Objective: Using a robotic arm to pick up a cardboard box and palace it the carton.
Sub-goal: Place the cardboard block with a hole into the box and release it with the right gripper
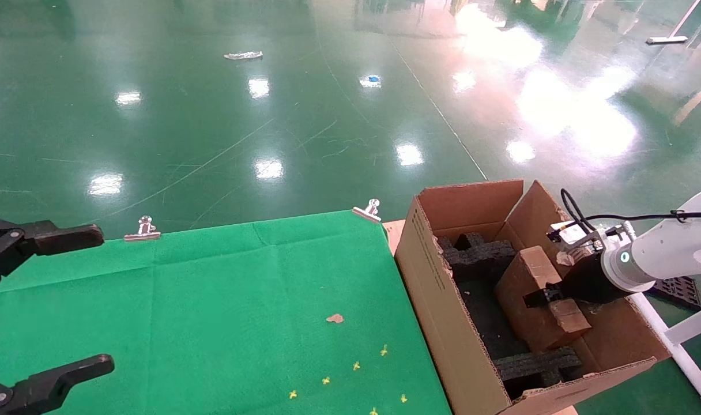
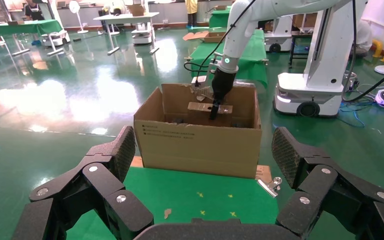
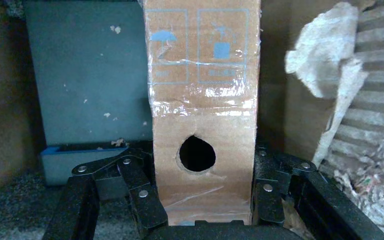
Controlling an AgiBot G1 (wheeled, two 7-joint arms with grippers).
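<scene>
my right claw point(image 3: 203, 212) grips the box point(image 3: 203, 100), already lowered inside the carton point(image 1: 437, 300); only letting go remains. my left claw point(image 2: 205, 170) hangs open, idle.

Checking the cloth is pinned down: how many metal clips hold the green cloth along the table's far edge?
2. One clip sits on the far edge toward the robot's left; the other is at the far corner beside the carton. Others along unseen edges may be out of view.
</scene>
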